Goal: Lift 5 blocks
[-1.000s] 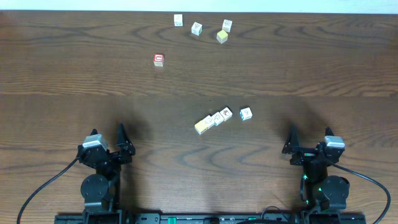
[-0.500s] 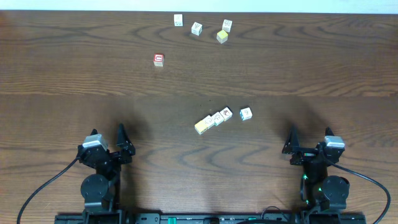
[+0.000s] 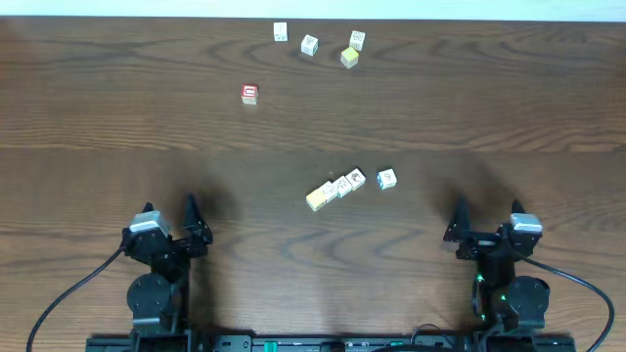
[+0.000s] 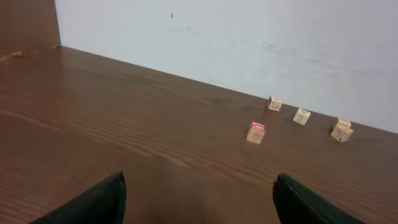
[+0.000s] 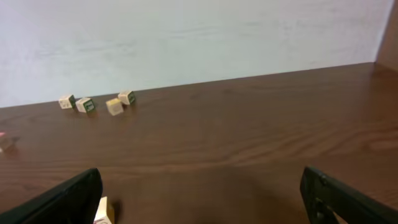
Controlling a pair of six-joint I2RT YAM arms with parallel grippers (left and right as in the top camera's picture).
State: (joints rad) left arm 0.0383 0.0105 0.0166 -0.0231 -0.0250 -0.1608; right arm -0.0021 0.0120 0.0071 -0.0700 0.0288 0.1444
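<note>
The blocks (image 3: 386, 178), left arm (image 3: 155, 242) and right arm (image 3: 511, 242) stay unmoved.

table (image 3: 98, 127): wood | holds: roughly nine pale blocks (image 3: 386, 179), red-faced cube (image 3: 249, 94)

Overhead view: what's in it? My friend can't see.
The left gripper and right gripper sit open at the near edge of a wooden table. Blocks lie ahead: a cluster mid-table, four by the far edge, and a red-faced cube.
</note>
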